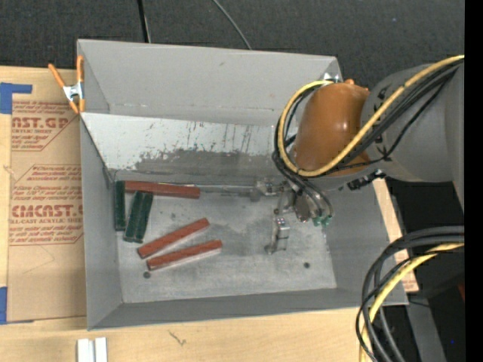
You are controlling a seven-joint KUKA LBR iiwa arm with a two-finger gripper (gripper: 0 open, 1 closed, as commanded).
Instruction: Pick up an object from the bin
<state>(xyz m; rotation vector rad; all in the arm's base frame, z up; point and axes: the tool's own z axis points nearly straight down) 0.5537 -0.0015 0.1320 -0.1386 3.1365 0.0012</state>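
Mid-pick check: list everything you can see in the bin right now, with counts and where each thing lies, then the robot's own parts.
bin: one, grey metal, holds all the bars below.
long bar: one, red-brown, flat along the foot of the back wall, left half.
slanted bars: two, red-brown, close together on the floor left of centre.
short bars: two, dark green, close together by the left wall.
gripper: one, metallic, over bare floor right of centre, apart from every bar.
arm: one, grey, with an orange cover and yellow-black cables, reaching in from the right.
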